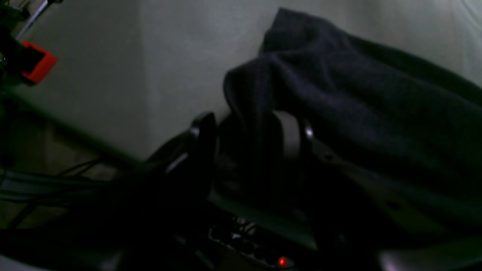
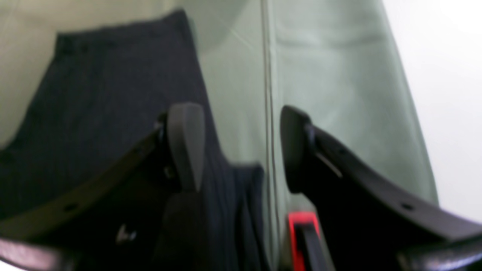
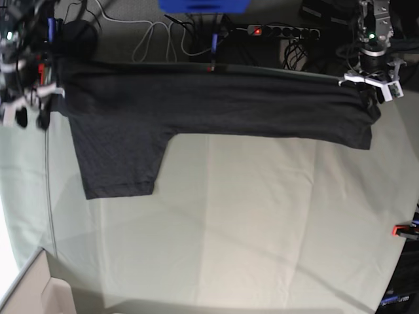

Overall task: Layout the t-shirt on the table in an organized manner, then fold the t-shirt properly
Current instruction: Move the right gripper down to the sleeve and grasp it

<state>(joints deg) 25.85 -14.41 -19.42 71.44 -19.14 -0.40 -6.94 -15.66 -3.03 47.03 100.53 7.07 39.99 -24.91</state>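
Note:
The dark t-shirt [image 3: 216, 108] lies stretched along the far edge of the table [image 3: 262, 229], one sleeve [image 3: 121, 163] pointing toward the near side. At the shirt's right end, my left gripper [image 3: 376, 88] stands with its jaws apart. In the left wrist view the gripper [image 1: 246, 131] has the shirt's fabric [image 1: 357, 105] bunched between and behind its fingers. At the shirt's left end my right gripper [image 3: 29, 114] is open. In the right wrist view, bare table cloth [image 2: 331, 75] shows between the gripper's [image 2: 239, 146] fingers, and the shirt's edge [image 2: 113, 101] lies beside the left finger [image 2: 184, 143].
Red clamps sit on the table's edges [image 3: 400, 230] [image 1: 37, 64] [image 2: 301, 226]. Behind the far edge are a power strip [image 3: 281, 31], cables and a blue object [image 3: 203, 5]. A pale box [image 3: 33, 291] stands at the near left corner.

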